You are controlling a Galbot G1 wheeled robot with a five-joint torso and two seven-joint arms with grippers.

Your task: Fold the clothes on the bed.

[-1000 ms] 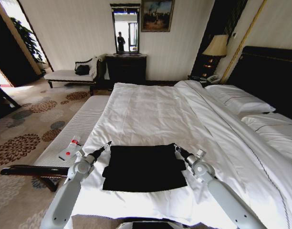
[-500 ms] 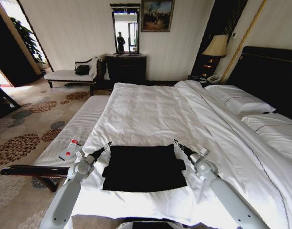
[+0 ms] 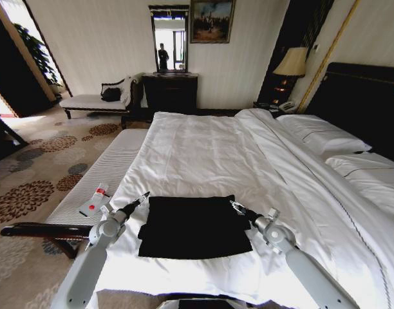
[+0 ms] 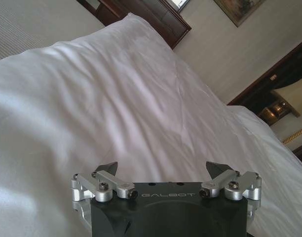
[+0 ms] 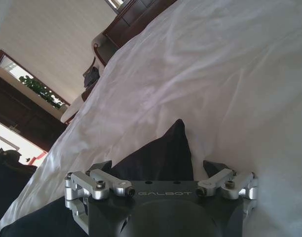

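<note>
black soft-cloth T-shirt (image 3: 194, 225): folded, on large white-sheeted bed (image 3: 210, 154), near edge | right gripper (image 3: 235, 206): fingers spread, has moved toward 7 o'clock, now over shirt's far right corner | left gripper (image 3: 143, 196): fingers spread, unchanged at shirt's far left corner

Over the last second the right gripper (image 3: 234, 205) has drawn back toward the robot and slightly leftward, from a spot just past the far right corner of the black T-shirt (image 3: 194, 225) to a place right at that corner. Its arm now lies lower in the head view, the wrist sitting nearer the shirt's right edge. In the right wrist view the open fingers (image 5: 102, 165) stand on either side of the pointed shirt corner (image 5: 166, 153). That corner looks a little different from before: it now rises to a small peak at the gripper's tip, where earlier the far edge ran flatter.
</note>
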